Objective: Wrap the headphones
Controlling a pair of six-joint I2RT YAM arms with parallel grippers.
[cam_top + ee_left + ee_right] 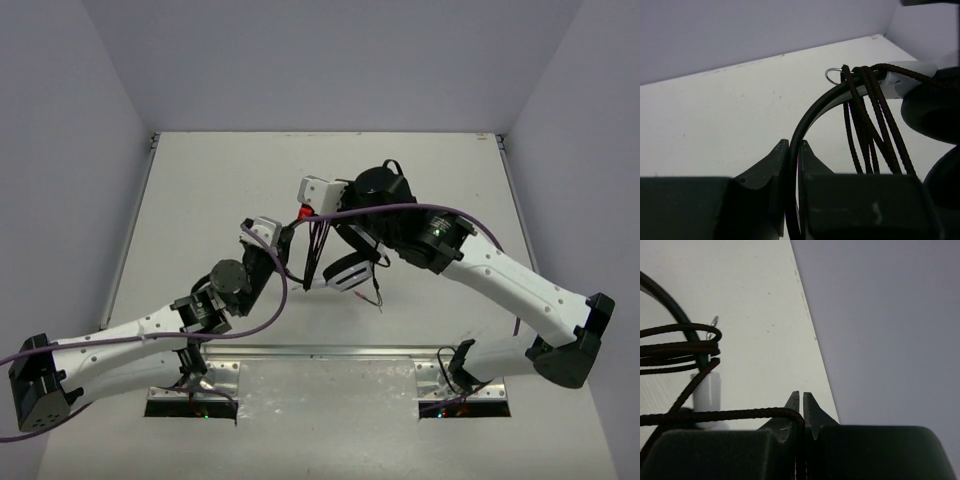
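Note:
The headphones (345,272) hang above the table's middle between both arms, one white-and-black ear cup facing down. My left gripper (795,145) is shut on their thin black headband (807,112), which arcs up and to the right. Several turns of the thin dark cord (865,120) are wound over the headband beside a white slider (900,75). My right gripper (801,396) is shut on the cord (730,415), which runs left from its fingers to the wound loops (680,345). In the top view the cord strands (318,250) hang between the two grippers.
A thick purple robot cable (283,290) loops across the left arm, and another crosses over the right arm (440,208). Grey walls enclose the white table (200,190) on three sides. A metal plate (320,370) lies at the near edge between the arm bases.

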